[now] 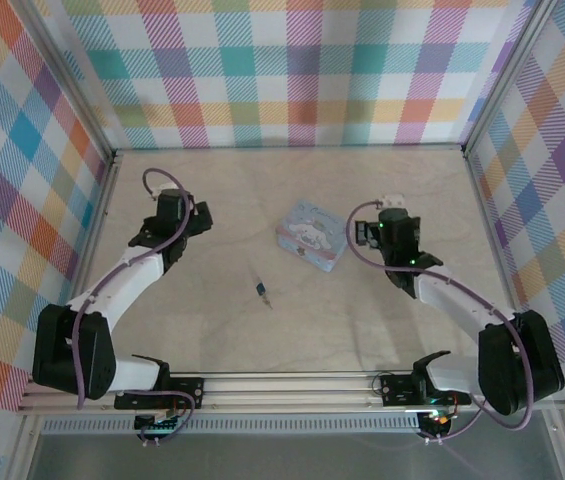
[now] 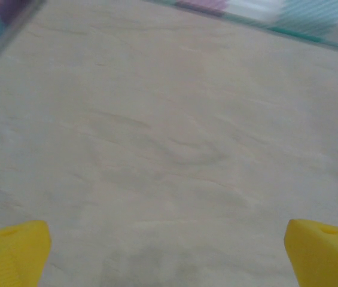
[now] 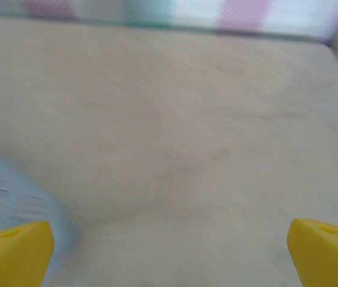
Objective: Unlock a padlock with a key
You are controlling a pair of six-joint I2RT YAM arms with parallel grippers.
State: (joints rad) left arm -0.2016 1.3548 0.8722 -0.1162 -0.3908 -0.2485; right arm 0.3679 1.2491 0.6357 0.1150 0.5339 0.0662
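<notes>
Top external view: the padlock (image 1: 260,289), a tiny dark-blue body, lies on the bare table (image 1: 212,330) near the middle, a little nearer the arms' bases than the far wall. The key (image 1: 268,300) shows as a thin pale sliver right at the padlock's near-right side. At this size I cannot tell whether it sits in the lock or only lies against it.

Beyond the padlock and to its right, apart from it, lies a pale blue rectangular tin (image 1: 311,234) with a white cartoon figure on its lid, turned at a slant. The right arm (image 1: 452,295) reaches in from the right, its wrist just beside the tin's right end. The left arm (image 1: 122,275) reaches in from the left, its wrist well apart from the padlock, on its far-left side. Plaid walls (image 1: 292,70) enclose the table on three sides.

Left wrist view: the left gripper (image 2: 169,254) is spread wide, its yellow fingers (image 2: 13,251) at the bottom corners. Bare tabletop lies between them and nothing is held. Right wrist view: the right gripper (image 3: 169,251) is likewise spread wide and holds nothing. A blurred pale blue edge of the tin sits just beside its left finger.
</notes>
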